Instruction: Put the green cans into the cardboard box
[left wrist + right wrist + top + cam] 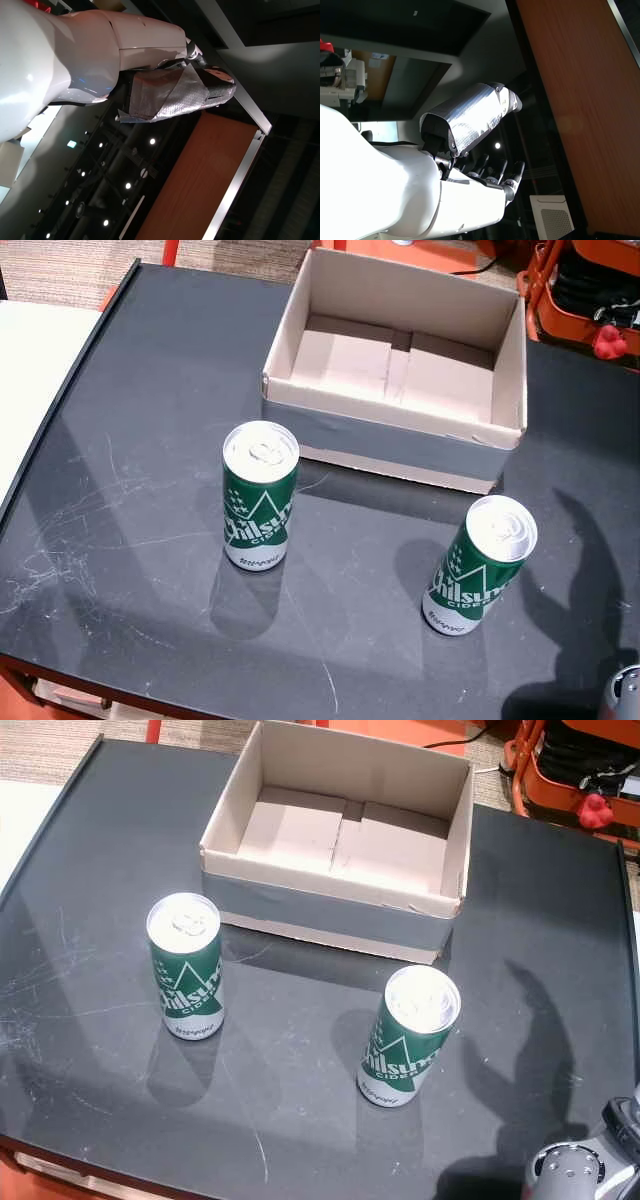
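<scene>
Table: I am looking down at a dark table (120, 570) (560, 920); it is carrying fine pale scratches on its left part, seen in both head views.

Cardboard box: the cardboard box (290, 350) (225, 830) is sitting at the far side of the table, open at the top and with nothing inside. A grey band is running along its near wall.

Left can: one green can (259, 498) (186, 966) is standing upright in front of the box's near-left corner, near it but not touching. White lettering and a mountain shape are showing on its side.

Right can: the other green can (480, 566) (408, 1035) is also standing upright, nearer to me, in front of the box's near-right corner. The two cans are well apart from each other.

Left hand: the left hand (172, 92) is showing only in the left wrist view, against a dark ceiling with small lamps. Silver tape is wrapping it and I am seeing nothing in it, but I cannot tell how its fingers are standing.

Right hand: in the right wrist view the right hand (475, 135) is holding nothing; its fingers (500, 172) are loosely bent and close together, so it is open and relaxed. Silver tape is covering its thumb part.

Corner of head views: a grey metal part of the robot (622, 692) (572, 1170) is showing at the lower right edge, away from both cans.

Beyond the table: orange equipment (590, 290) (580, 765) is standing behind the far right edge.
</scene>
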### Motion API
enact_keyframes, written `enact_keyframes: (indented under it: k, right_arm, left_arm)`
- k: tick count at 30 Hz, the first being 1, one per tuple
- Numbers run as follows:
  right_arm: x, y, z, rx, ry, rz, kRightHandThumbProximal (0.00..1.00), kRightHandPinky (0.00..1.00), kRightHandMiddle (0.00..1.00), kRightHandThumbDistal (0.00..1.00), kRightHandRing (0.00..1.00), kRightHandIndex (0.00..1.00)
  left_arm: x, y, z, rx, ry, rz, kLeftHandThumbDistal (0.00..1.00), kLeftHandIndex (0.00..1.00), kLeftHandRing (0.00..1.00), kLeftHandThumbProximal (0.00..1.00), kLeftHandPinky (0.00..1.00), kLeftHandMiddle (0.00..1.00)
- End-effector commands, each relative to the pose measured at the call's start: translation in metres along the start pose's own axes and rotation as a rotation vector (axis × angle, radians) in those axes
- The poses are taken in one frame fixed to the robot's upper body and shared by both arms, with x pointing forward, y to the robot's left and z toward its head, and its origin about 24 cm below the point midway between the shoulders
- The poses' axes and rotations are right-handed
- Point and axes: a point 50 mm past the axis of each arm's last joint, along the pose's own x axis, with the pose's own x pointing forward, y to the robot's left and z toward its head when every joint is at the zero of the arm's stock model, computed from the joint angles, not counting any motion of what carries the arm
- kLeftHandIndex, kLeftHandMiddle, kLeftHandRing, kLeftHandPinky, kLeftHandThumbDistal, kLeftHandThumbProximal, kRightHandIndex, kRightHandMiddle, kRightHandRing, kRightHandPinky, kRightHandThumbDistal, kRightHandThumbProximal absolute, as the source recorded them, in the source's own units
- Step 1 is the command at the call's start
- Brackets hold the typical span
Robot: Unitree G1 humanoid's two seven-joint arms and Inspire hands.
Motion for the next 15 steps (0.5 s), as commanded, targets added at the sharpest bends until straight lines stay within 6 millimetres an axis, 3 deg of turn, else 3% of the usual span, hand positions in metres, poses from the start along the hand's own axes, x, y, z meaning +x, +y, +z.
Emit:
enact_keyframes:
  k: [1,15]
  right_arm:
    - [0.0004,-0.0008,0.0012,-0.014,0.004,0.009,0.77,0.84,0.81,0.77,0.85,0.77]
    - [0.0009,-0.0009,0.0008,-0.014,0.005,0.016,0.77,0.84,0.81,0.77,0.85,0.77]
  left_arm:
    - [-0.0123,0.0,0.0006,0.012,-0.008,0.047,0.0,0.93,0.98,0.98,1.0,0.93]
    - [-0.0123,-0.0009,-0.0002,0.005,-0.009,0.049,0.0,0.94,0.99,0.99,1.0,0.93]
